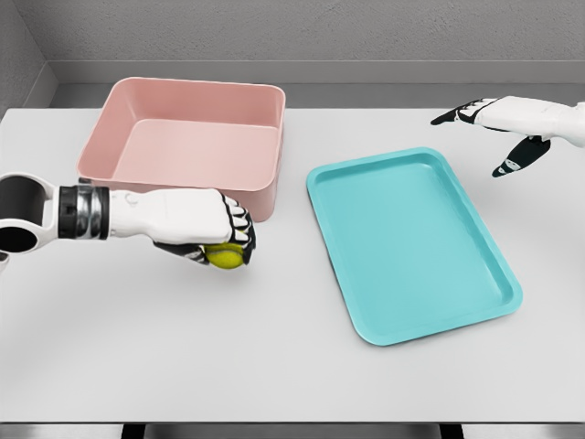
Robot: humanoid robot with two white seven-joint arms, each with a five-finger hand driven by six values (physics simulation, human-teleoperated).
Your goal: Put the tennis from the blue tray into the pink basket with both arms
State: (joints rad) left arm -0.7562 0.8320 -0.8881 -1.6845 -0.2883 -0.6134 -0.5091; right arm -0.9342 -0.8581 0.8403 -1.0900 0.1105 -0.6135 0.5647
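Nearest the camera, at lower left: left hand, palm down, fingers curled around the tennis ball, with the ball showing yellow-green beneath the fingertips and held just above the white table, close to the front wall of the pink basket but not yet over it. Already out of the blue tray, which lies bare at centre right, slightly turned, shallow-rimmed. Judged as to handling: light, round, springy under pressure, with a felt cover offering good friction; not fragile, yet apt to roll or bounce if released from any height. Best held as shown, fingers wrapped over the widest part with the thumb opposing, since a pinch near the top would let it squirt free. Judged as to progress: pick-up complete, transfer into the basket not yet done; lift over the near wall required, then a low release so as to avoid a bounce back out. Farther back, at left: basket, deep, rectangular, with nothing visible inside, front wall touching nothing. Farthest, at upper right: right hand, off beyond the tray's far corner, fingers extended and spread, holding nothing, well apart from ball and basket alike.
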